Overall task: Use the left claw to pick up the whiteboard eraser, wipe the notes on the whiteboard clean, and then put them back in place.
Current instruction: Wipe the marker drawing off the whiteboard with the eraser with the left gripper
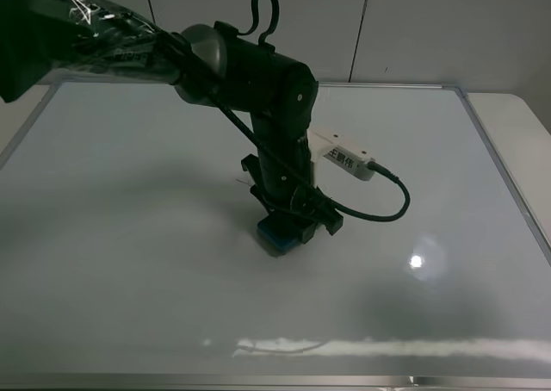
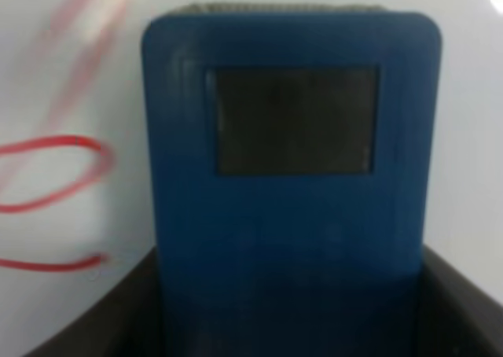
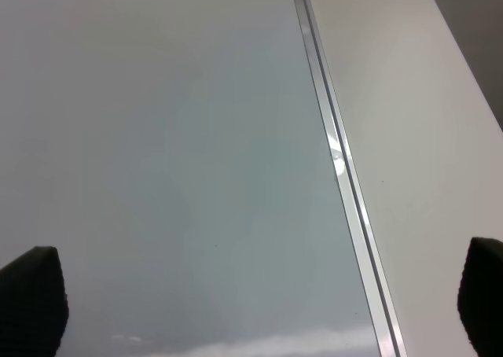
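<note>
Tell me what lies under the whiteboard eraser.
The whiteboard eraser sits on the whiteboard, gripped by the left claw. The red notes show beside it, uncovered. The eraser hides the patch directly beneath, so any ink there cannot be seen.

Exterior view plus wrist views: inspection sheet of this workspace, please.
Surface: whiteboard, glossy, glare, silver frame.
Job's things: blue eraser held at the board; red notes beside it, unwiped.
Clutter: nothing seen.
Grippers: left gripper shut on eraser; right gripper open, empty, over the board's edge.
Cables: black cable loops from the white box.
Surroundings: grey wall panels; pale table.
</note>
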Controlling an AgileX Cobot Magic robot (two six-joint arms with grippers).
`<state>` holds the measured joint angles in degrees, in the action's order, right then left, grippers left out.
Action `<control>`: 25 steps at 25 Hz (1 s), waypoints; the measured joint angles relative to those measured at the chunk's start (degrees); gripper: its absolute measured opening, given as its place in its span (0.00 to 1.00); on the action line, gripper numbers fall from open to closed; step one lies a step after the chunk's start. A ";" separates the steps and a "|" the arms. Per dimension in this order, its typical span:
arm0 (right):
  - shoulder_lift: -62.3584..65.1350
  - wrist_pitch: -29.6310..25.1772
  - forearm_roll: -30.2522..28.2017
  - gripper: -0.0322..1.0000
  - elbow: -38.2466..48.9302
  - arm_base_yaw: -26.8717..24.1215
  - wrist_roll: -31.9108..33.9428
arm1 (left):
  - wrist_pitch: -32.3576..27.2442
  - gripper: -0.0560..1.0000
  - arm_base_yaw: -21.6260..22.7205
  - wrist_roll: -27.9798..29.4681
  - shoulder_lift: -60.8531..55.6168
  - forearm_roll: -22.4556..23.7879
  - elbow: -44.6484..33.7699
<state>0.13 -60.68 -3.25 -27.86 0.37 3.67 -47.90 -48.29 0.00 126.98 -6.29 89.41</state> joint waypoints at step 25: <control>0.00 0.00 0.00 0.99 0.00 0.00 0.00 | -5.71 0.57 12.96 -7.81 9.29 -2.33 16.21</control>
<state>0.13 -60.68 -3.25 -27.86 0.37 3.67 -53.61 -35.33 -7.81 136.27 -8.62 105.62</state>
